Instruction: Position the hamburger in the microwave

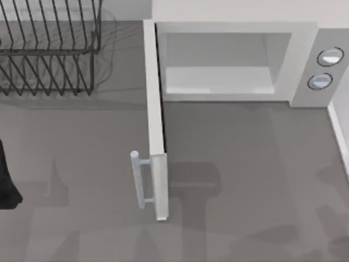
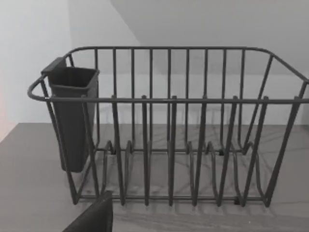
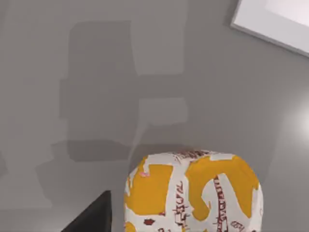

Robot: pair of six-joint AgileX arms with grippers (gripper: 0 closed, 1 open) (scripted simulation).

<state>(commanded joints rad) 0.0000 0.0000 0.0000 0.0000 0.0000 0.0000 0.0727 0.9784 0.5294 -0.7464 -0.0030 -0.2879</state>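
Close under my right claw (image 3: 94, 216) sits the burger (image 3: 193, 191), in a white-and-yellow printed wrapper, over bare table (image 3: 96, 72) short of the microwave (image 1: 305, 52) — whether the claw is clenched on it, or released around it, I cannot tell. Beyond, the door (image 1: 157, 136) stands swung fully out on its left hinge, leaving the pale cavity exposed, presumably so the burger can go straight in from the front. My left arm (image 1: 7, 183) waits parked at the table's left edge, facing the wire rack (image 2: 169, 125) — out of the way.
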